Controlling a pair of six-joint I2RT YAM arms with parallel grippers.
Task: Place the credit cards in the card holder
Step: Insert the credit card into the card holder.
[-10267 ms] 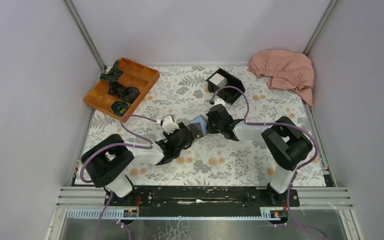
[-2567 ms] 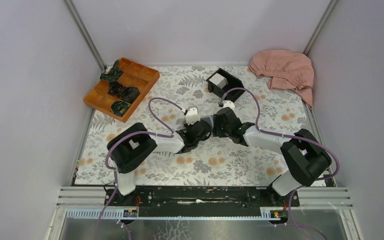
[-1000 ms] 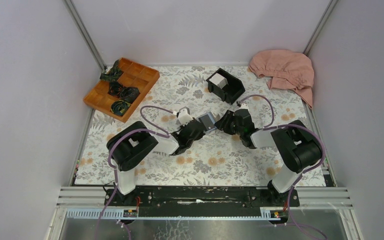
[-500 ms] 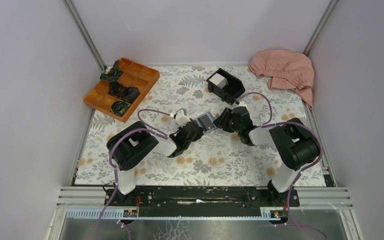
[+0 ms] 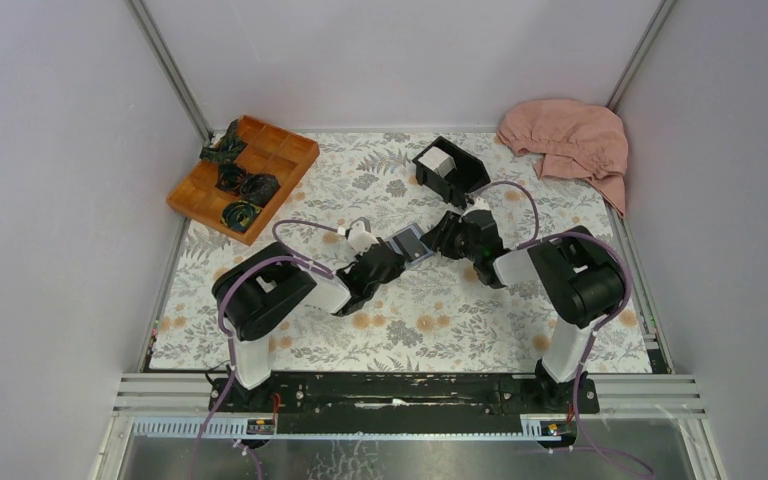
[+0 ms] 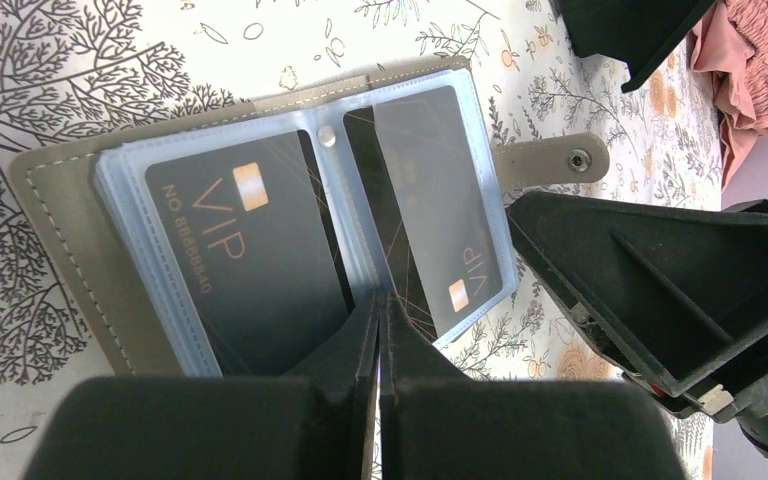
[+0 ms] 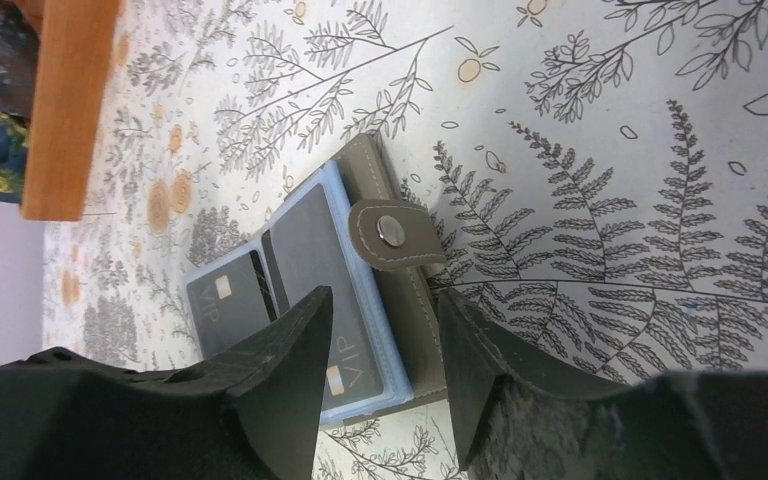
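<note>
The left gripper (image 6: 379,310) is pressing its fingers (image 6: 335,355) fully together, with only a hairline seam between them. It is gripping the near edge of the card holder (image 6: 65,230) right at the fold, where the clear blue sleeves meet. The holder is lying open just beyond the tips, one leaf spreading to either side of them. Each leaf is showing a dark VIP card (image 6: 245,245) seated in its sleeve.

The right gripper (image 7: 383,296) is holding its fingers (image 7: 285,350) well apart and carrying nothing. Its tips are straddling the holder's strap edge, and the snap tab (image 7: 392,232) is sitting just past the gap between them. Whether either tip is touching the grey cover cannot be told.

Farther out, beyond the left gripper's fingers, the credit cards (image 5: 437,160) are standing as a white stack inside the black box (image 5: 467,182), well apart from the holder.

Judging from this, the task is partly done: two cards are sitting in sleeves, and the stack in the box is waiting to be fetched. The free right gripper looks best placed for that, while the left is steadying the open holder.
</note>
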